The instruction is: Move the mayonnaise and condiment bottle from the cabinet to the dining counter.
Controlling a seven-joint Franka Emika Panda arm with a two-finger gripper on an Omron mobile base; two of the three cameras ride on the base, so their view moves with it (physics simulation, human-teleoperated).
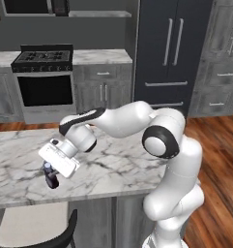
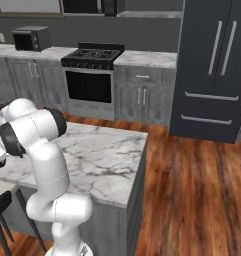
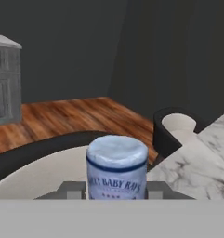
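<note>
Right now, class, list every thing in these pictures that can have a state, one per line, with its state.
pincer: shut on the condiment bottle.
condiment bottle: capped, upright, held at the dining counter's near edge; resting or just above, cannot tell.
dining counter: bare marble around the bottle.
oven: door closed.
fridge: doors closed.

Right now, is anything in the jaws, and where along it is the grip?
Yes: the gripper holds the condiment bottle near its top, at the capped neck, one jaw either side. Its dark body hangs below, over the near edge of the dining counter.
</note>
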